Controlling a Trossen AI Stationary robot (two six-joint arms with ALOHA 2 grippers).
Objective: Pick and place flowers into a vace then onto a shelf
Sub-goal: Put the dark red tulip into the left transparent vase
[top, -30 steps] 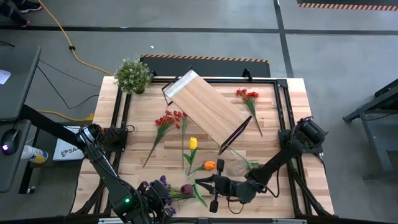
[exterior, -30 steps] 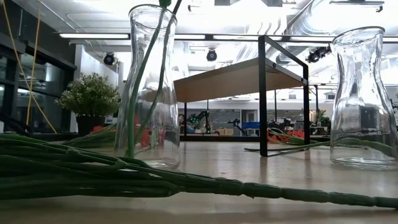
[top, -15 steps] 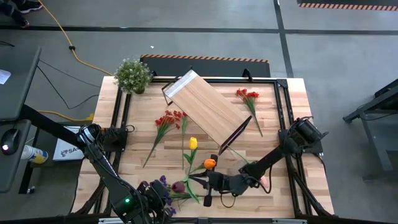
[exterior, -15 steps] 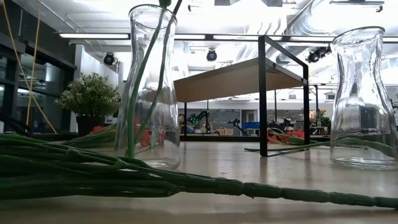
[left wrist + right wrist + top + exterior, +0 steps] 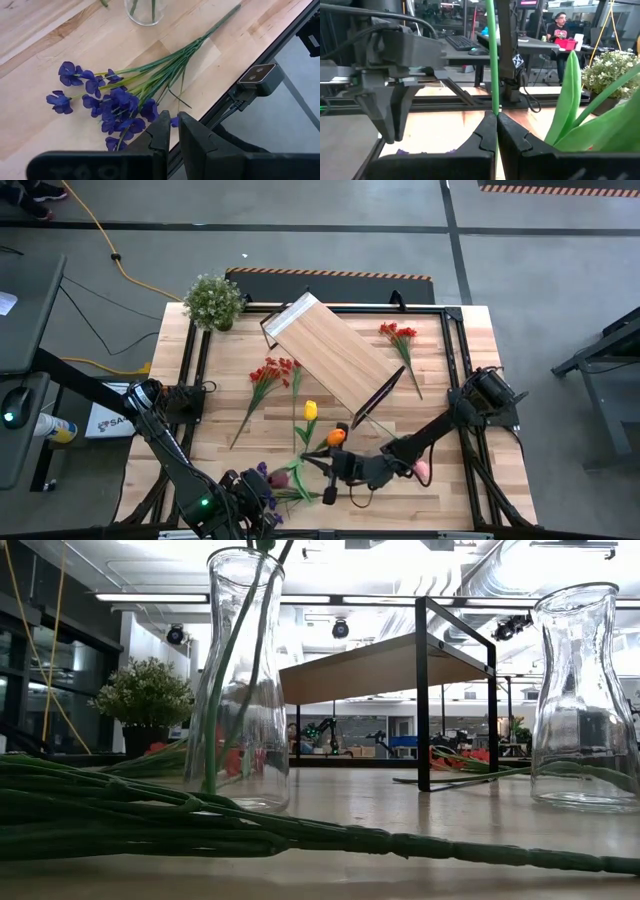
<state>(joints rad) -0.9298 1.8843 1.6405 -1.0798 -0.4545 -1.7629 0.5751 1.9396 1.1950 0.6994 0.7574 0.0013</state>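
Observation:
My right gripper [image 5: 496,114] reaches level across the near middle of the table [image 5: 305,468], shut on a flower's green stem [image 5: 492,60]. A maroon tulip head [image 5: 283,478] shows just beyond its fingertips. Two stems stand in the left glass vase [image 5: 240,680]; a second vase [image 5: 585,700] stands to the right. My left gripper [image 5: 173,120] hovers by the near left edge, part open, over the purple spray [image 5: 110,100], which lies flat on the table. The shelf [image 5: 335,355] stands aslant at the table's middle. My right gripper pinches the green stem [image 5: 493,102] between its two fingers. The fingers come level from the table's right side and lie across the stem, which stands upright through the hold. Long leaves [image 5: 570,95] rise beside it. Whether this stem runs down into the vase, I cannot tell.
A yellow tulip [image 5: 310,410] and an orange tulip [image 5: 336,437] are near the shelf's near end. Red sprays lie at left [image 5: 270,372] and far right [image 5: 398,332]. A pink bloom [image 5: 420,470] lies under the right arm. A potted plant [image 5: 213,300] stands at the far left corner.
My right gripper has moved toward the table's far side and slightly left, staying shut on the stem. The maroon tulip head has gone left with it. My left arm has kept still.

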